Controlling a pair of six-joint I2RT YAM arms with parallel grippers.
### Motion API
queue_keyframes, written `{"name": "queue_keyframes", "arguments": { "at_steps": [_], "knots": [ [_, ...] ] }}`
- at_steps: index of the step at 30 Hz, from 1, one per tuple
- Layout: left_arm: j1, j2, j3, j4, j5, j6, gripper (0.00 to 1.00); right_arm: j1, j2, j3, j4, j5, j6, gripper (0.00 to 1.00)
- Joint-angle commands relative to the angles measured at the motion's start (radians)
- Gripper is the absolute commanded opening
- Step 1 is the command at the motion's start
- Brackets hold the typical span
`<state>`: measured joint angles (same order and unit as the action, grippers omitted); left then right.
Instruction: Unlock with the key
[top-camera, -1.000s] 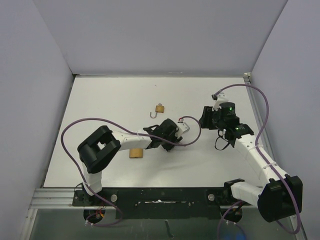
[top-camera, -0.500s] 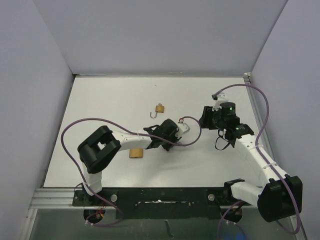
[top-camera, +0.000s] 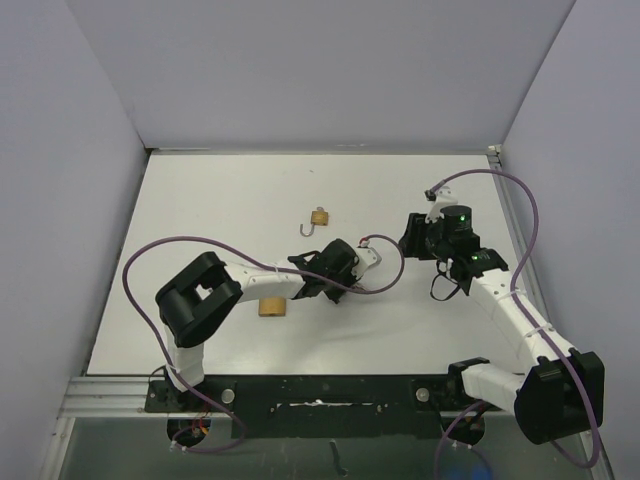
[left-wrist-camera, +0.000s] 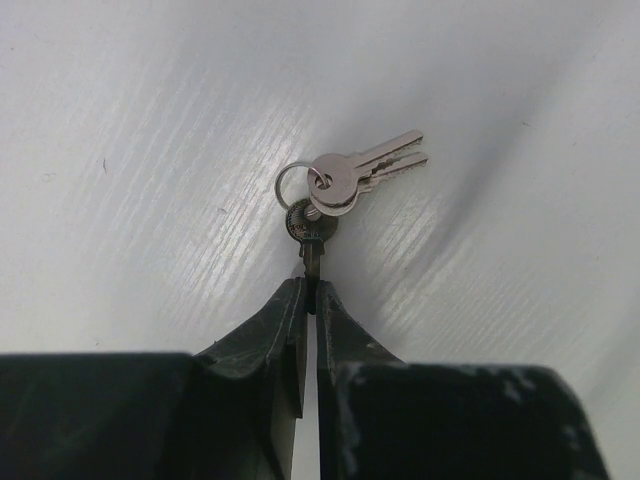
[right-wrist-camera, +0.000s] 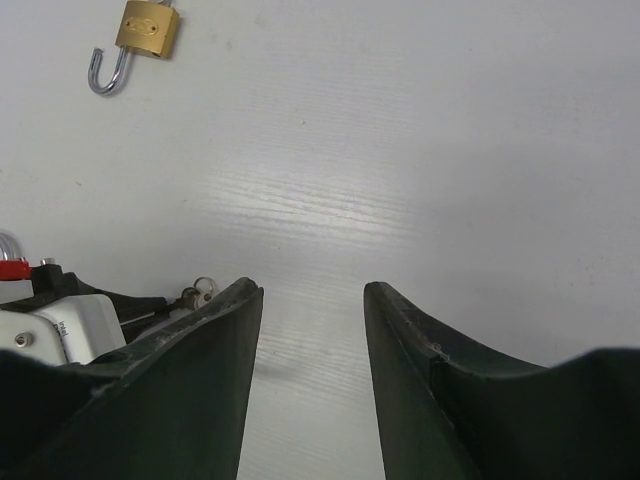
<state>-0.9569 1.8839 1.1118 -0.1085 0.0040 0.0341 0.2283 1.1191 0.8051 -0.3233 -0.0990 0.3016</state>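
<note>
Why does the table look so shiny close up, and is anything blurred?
Left wrist view: light glares off the table beside the sharp keys; the left gripper is dark, soft. Right wrist view: a bright streak, right gripper blurred. Top view: even light.

Keys (left-wrist-camera: 352, 178) and split ring (left-wrist-camera: 279, 187): bright silvery metal, shiny. Padlock (right-wrist-camera: 148, 27): brushed brass-coloured body, polished steel-looking shackle (right-wrist-camera: 104, 73). Table (left-wrist-camera: 140, 130): white, smooth, faint wood-like grain, soft sheen. My left fingers (left-wrist-camera: 265, 340) and right fingers (right-wrist-camera: 195, 375): matt black plastic, slightly scuffed.
</note>
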Motion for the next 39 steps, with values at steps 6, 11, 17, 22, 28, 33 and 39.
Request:
{"name": "queue_keyframes", "arguments": {
  "at_steps": [6, 11, 17, 22, 28, 33, 39],
  "knots": [
    [-0.005, 0.006, -0.015, 0.010, -0.018, 0.009, 0.00, -0.012, -0.011, -0.007, 0.049, -0.022, 0.014, 0.46],
    [-0.005, -0.032, -0.036, 0.043, -0.021, 0.019, 0.00, -0.020, -0.004, -0.009, 0.050, -0.028, 0.019, 0.46],
    [-0.003, -0.091, -0.055, 0.075, -0.010, 0.024, 0.00, -0.035, 0.008, -0.007, 0.047, -0.045, 0.022, 0.46],
    [-0.003, -0.119, -0.055, 0.079, -0.006, 0.027, 0.00, -0.046, 0.013, -0.009, 0.050, -0.066, 0.024, 0.46],
    [0.000, -0.160, -0.066, 0.094, -0.004, 0.033, 0.00, -0.063, 0.020, -0.014, 0.064, -0.106, 0.032, 0.46],
    [0.005, -0.187, -0.074, 0.108, -0.004, 0.039, 0.00, -0.087, 0.038, -0.019, 0.092, -0.186, 0.047, 0.46],
    [0.009, -0.218, -0.086, 0.141, 0.001, 0.051, 0.00, -0.138, 0.089, -0.030, 0.166, -0.402, 0.094, 0.46]
  ]
}}
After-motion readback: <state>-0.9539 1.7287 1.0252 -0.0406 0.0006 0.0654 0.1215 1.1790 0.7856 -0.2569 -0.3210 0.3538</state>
